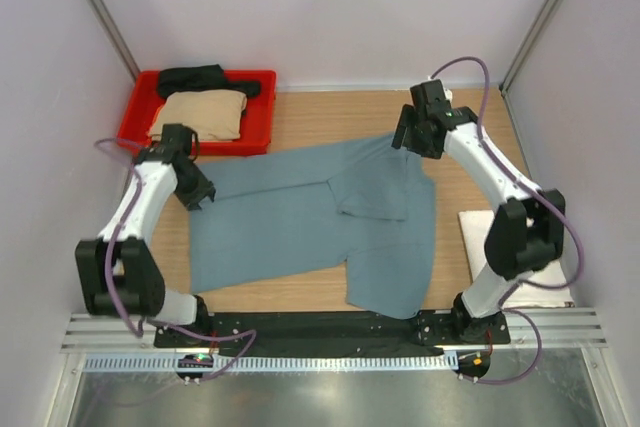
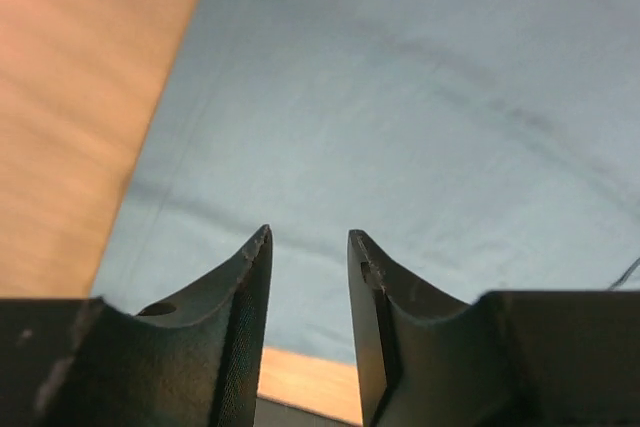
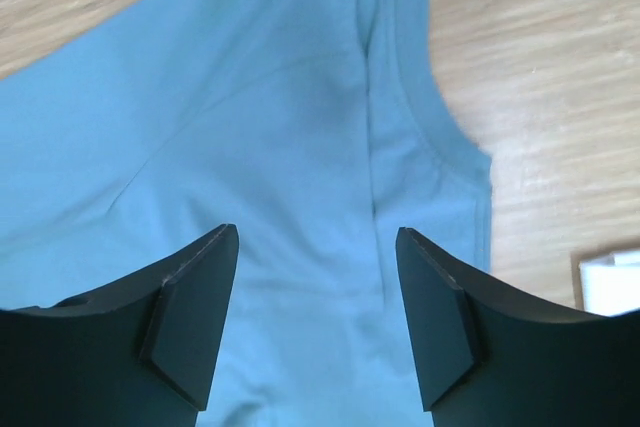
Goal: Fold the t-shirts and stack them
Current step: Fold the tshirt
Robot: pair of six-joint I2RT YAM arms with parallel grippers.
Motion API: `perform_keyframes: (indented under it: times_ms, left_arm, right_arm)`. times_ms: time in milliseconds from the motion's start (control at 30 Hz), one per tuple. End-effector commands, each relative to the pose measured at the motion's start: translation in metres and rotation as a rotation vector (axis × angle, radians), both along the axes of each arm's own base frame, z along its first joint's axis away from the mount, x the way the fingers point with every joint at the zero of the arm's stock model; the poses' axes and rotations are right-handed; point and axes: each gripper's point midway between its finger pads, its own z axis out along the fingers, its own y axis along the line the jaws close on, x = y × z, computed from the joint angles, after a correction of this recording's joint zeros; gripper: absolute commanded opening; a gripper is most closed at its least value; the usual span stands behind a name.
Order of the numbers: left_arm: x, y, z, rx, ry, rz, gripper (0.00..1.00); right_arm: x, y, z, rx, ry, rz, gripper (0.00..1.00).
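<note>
Teal t-shirt point(image 1: 290, 227) spread mid-bench. Left gripper point(image 2: 308, 237) over its left-edge side — jaws slightly apart, nothing btwn; right gripper point(image 3: 317, 232) twd far-right corner — jaws wide, empty.

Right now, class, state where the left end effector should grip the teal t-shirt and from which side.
Pinch the left edge of the teal t-shirt, approaching from the bare table side with the open left end effector. The cloth lies flat, so probably only that free edge offers a hold.
</note>
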Motion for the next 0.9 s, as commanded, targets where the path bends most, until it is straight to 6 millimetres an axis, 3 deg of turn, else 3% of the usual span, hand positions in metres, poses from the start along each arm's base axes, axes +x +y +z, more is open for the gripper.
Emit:
perform_keyframes:
  times_ms: [0, 33, 167, 333, 467, 600, 700, 867]
  left_arm:
    - [-0.062, 0.0, -0.015, -0.079, 0.091, 0.195, 0.34]
    - [-0.072, 0.002, -0.018, -0.077, 0.118, 0.242, 0.33]
    - [-0.126, 0.009, -0.033, -0.04, 0.231, 0.355, 0.33]
    - [-0.164, 0.003, -0.045, -0.063, 0.289, 0.462, 0.34]
    - [-0.195, 0.009, -0.046, -0.036, 0.207, 0.632, 0.42]
    - [-0.201, 0.005, -0.061, -0.084, 0.16, 0.79, 0.44]
    - [-0.198, 0.005, -0.067, -0.074, 0.209, 0.795, 0.45]
    - [-0.194, 0.023, -0.068, 0.047, 0.261, 0.786, 0.48]
  right_arm:
    - [-0.045, 0.014, 0.006, 0.108, 0.037, 0.061, 0.69]
    - [-0.054, 0.018, 0.011, 0.146, 0.035, 0.075, 0.69]
    - [-0.09, 0.026, -0.003, 0.213, 0.092, 0.108, 0.66]
    - [-0.117, 0.029, -0.016, 0.246, 0.141, 0.129, 0.66]
    - [-0.127, 0.035, -0.018, 0.272, 0.158, 0.147, 0.66]
    - [-0.13, 0.041, -0.015, 0.259, 0.16, 0.184, 0.66]
    - [-0.133, 0.05, -0.011, 0.26, 0.164, 0.215, 0.66]
    - [-0.138, 0.056, -0.011, 0.269, 0.166, 0.23, 0.67]
